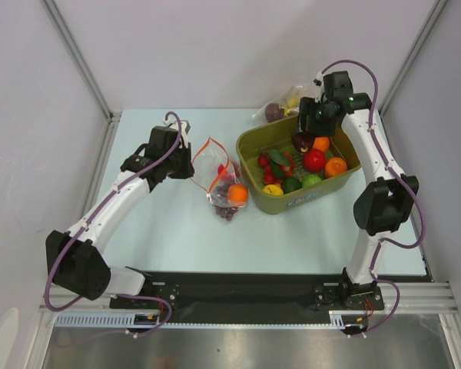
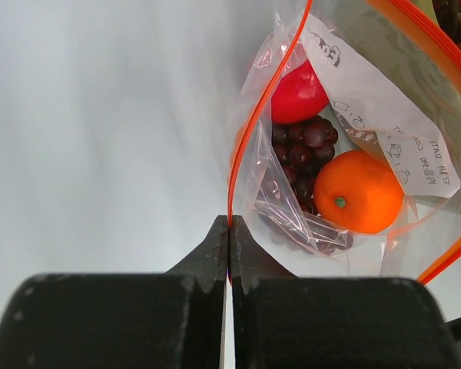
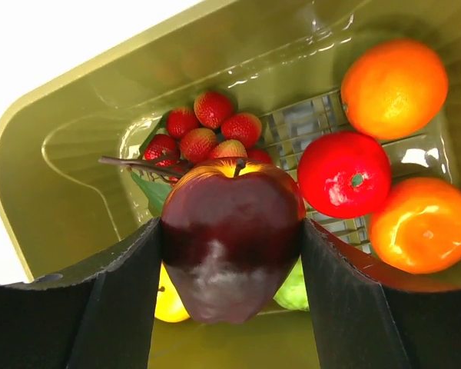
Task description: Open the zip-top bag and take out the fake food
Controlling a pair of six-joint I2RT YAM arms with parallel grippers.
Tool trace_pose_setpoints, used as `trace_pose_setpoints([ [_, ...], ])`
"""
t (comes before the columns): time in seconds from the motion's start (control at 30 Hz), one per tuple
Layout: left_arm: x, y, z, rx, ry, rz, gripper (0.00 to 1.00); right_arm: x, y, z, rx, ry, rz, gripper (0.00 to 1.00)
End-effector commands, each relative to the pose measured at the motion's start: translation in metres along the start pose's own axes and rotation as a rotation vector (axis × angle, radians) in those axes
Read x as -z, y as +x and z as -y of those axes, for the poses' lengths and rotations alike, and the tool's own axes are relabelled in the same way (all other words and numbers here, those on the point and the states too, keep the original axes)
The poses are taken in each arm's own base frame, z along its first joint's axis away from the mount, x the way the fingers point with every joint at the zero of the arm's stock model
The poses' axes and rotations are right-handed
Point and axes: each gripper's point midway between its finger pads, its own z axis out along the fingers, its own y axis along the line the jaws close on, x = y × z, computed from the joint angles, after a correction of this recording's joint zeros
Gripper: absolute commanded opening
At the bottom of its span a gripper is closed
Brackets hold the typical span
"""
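The zip-top bag (image 1: 217, 178) lies on the table with its mouth open, its red-orange zip strip (image 2: 250, 131) spread. Inside it are a red apple (image 2: 296, 94), a dark purple grape bunch (image 2: 303, 146) and an orange (image 2: 359, 191). My left gripper (image 1: 187, 166) is shut on the zip strip at the bag's left edge, seen up close in the left wrist view (image 2: 230, 224). My right gripper (image 1: 304, 132) is shut on a dark maroon apple (image 3: 230, 261) and holds it just above the inside of the olive-green bin (image 1: 253, 146).
The bin (image 3: 61, 154) holds strawberries (image 3: 207, 131), two oranges (image 3: 394, 88), a red fruit (image 3: 344, 173), a yellow lemon (image 3: 169, 304) and a green fruit (image 3: 292, 292). A second clear bag (image 1: 280, 106) with yellow and dark fruit lies behind the bin.
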Motion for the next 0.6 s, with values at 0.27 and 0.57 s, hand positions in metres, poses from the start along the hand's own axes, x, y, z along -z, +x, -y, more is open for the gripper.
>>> trace_pose_setpoints([
  [0.27, 0.016, -0.021, 0.002, -0.021, 0.011, 0.078, 0.0, -0.013, -0.017, 0.001, 0.01, 0.001, 0.035, 0.87],
  [0.57, 0.015, -0.023, 0.002, -0.029, 0.013, 0.079, 0.0, -0.01, -0.016, 0.003, 0.023, 0.014, 0.033, 0.89],
])
